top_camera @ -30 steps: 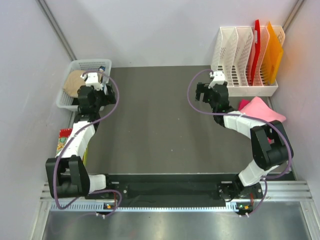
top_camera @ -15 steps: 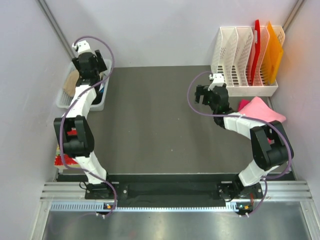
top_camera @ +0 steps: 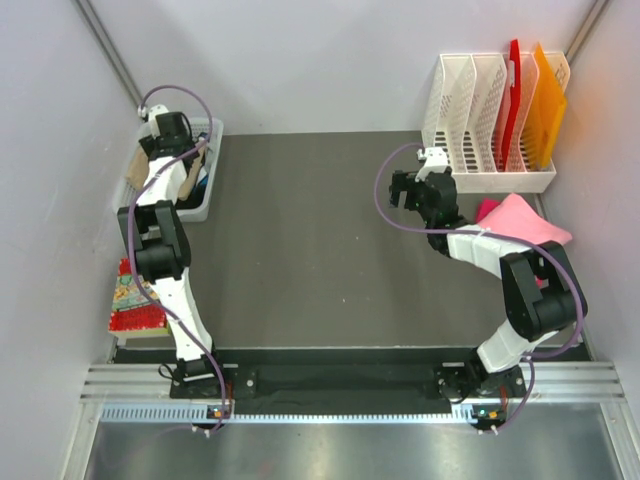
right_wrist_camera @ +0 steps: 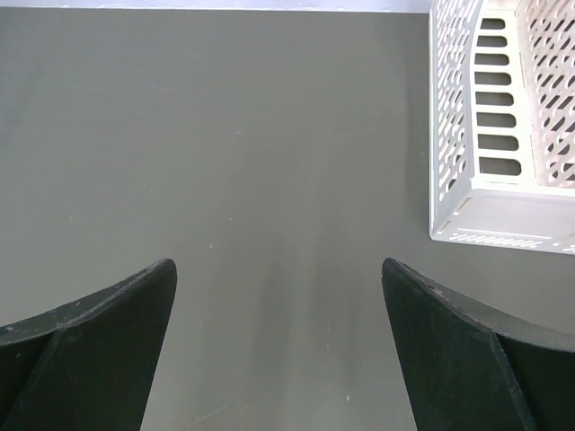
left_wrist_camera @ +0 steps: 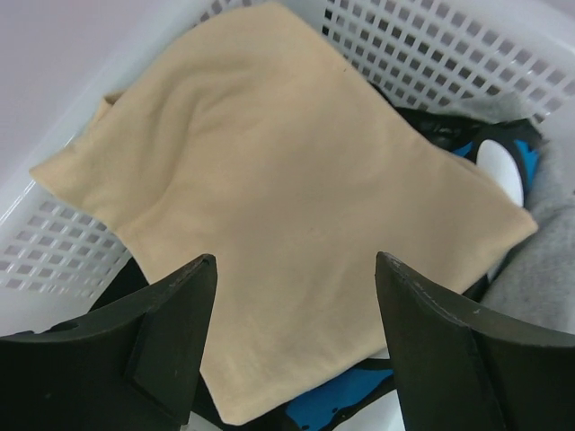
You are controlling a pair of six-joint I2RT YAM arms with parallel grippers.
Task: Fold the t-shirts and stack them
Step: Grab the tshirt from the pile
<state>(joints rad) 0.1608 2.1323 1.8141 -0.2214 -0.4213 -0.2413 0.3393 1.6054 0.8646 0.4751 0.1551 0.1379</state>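
Tan t-shirt lies on top of the pile in the white basket, at the far left corner of the table. It is loosely folded, with one corner riding up the basket wall. Under it are a blue and black garment and a grey garment at the right edge.

Left gripper hangs over the basket, fingers spread wide, the tan cloth showing between them. I cannot tell whether they touch it.

Pink t-shirt sits bunched at the right side of the table, just beside the right arm's forearm and in front of the white file rack. The rack holds a red folder and an orange folder upright.

Right gripper is over bare table left of the rack, fingers spread, nothing between them (only grey table surface in the wrist view).
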